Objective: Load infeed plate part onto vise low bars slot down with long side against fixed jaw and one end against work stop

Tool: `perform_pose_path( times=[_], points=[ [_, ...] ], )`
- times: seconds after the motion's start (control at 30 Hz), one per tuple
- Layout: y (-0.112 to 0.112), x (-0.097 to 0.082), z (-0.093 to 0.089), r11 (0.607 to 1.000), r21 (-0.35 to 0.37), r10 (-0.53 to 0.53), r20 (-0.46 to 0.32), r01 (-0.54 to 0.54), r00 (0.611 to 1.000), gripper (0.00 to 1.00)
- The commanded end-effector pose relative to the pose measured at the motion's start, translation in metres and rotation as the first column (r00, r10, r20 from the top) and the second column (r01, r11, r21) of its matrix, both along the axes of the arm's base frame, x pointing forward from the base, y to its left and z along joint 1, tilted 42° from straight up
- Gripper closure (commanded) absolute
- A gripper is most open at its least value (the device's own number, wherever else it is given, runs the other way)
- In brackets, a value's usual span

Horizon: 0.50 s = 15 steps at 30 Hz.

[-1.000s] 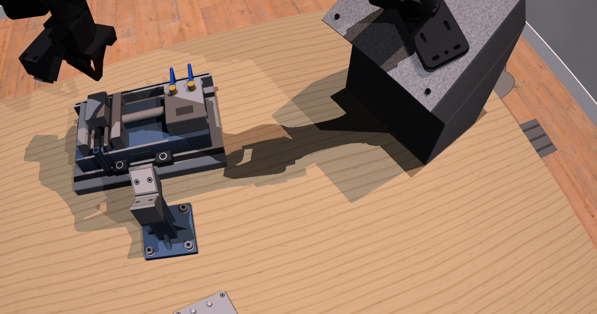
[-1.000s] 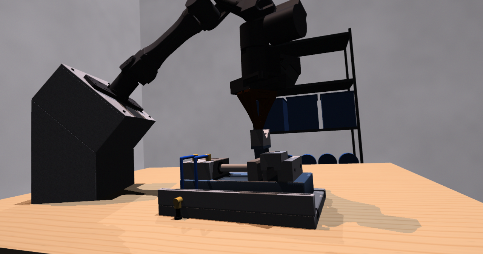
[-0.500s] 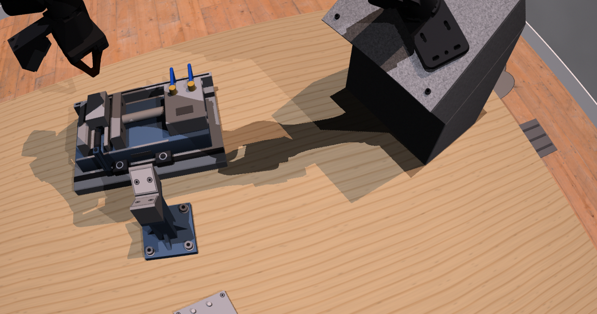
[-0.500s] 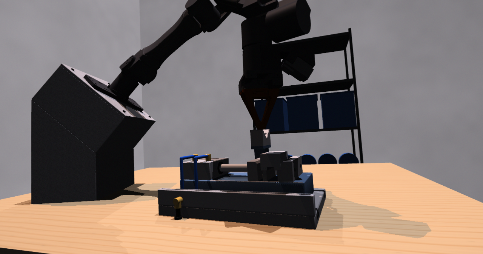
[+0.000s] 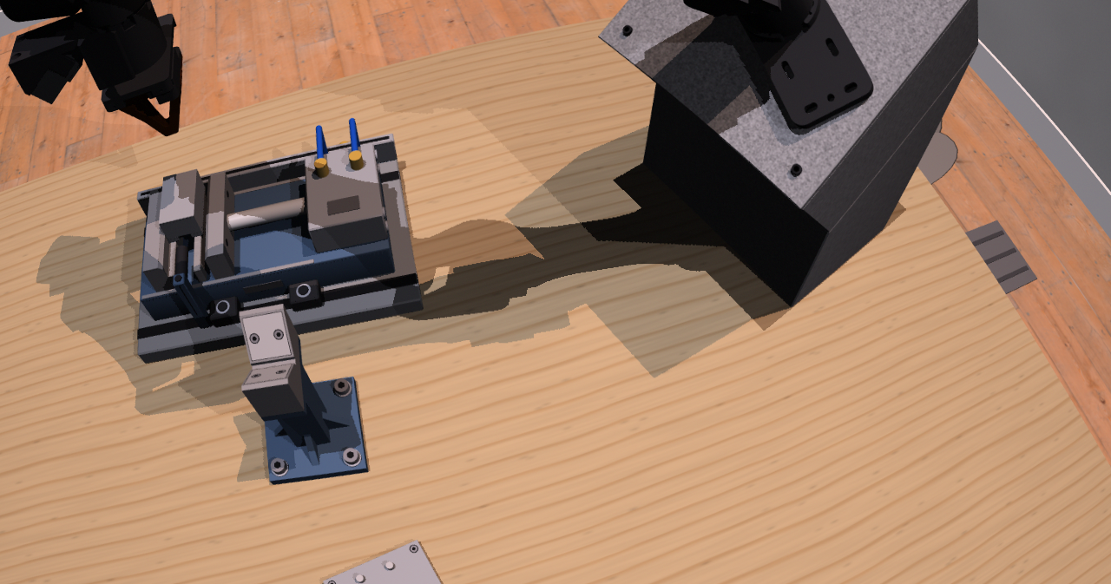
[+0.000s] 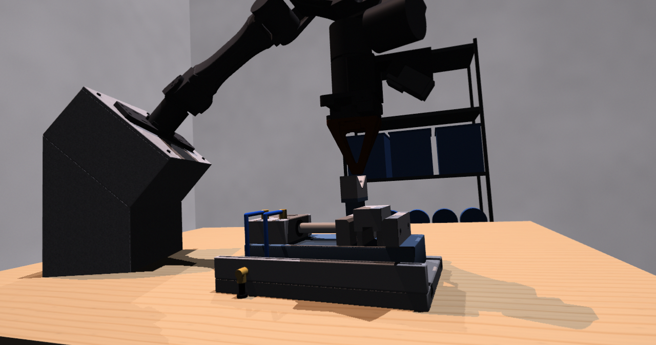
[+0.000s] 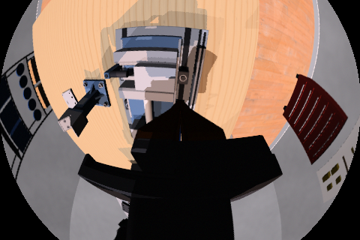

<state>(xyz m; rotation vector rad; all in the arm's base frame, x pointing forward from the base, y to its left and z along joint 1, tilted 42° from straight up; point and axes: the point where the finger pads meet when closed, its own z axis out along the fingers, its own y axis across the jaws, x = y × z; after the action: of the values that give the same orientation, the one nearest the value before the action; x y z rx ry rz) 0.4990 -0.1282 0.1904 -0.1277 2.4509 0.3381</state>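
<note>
The part [image 5: 181, 201] [image 6: 369, 214] [image 7: 155, 76], a grey block, sits in the open vise between the fixed jaw [image 5: 155, 258] [image 6: 397, 229] [image 7: 150, 57] and the moving jaw [image 5: 220, 231] [image 6: 344, 231] [image 7: 144, 94]. Its top stands above the jaws. A dark opening shows under its end in the exterior view, slot side down. Its other end appears to meet the work stop [image 5: 182, 254] [image 7: 121, 72]; contact there is too small to tell. Whether it touches the fixed jaw, and its seating on the bars, I cannot tell. My gripper [image 5: 172, 131] [image 6: 357, 172] [image 7: 180, 105] is shut, empty and above the vise's far side.
The V-block stand [image 5: 267, 336] [image 6: 352, 189] [image 7: 86, 106] rises beside the vise. The air cylinder [image 5: 345, 212] with blue hoses stands at the vise's other end. The infeed plate [image 5: 404, 568] [image 7: 70, 98] lies beyond the stand. The robot's dark pedestal [image 5: 722, 200] [image 6: 87, 205] is near the cylinder side.
</note>
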Motion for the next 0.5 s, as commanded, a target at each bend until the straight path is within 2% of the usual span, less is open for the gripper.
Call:
perform_pose_path(
  times=[0.0,0.47],
  points=[
    [-0.0127,-0.0031,0.0248,0.995,0.050,-0.092,0.014,0.091,0.996,1.00],
    [-0.0132,-0.0020,0.0256,0.995,0.048,-0.092,0.020,0.091,0.996,1.00]
  ],
)
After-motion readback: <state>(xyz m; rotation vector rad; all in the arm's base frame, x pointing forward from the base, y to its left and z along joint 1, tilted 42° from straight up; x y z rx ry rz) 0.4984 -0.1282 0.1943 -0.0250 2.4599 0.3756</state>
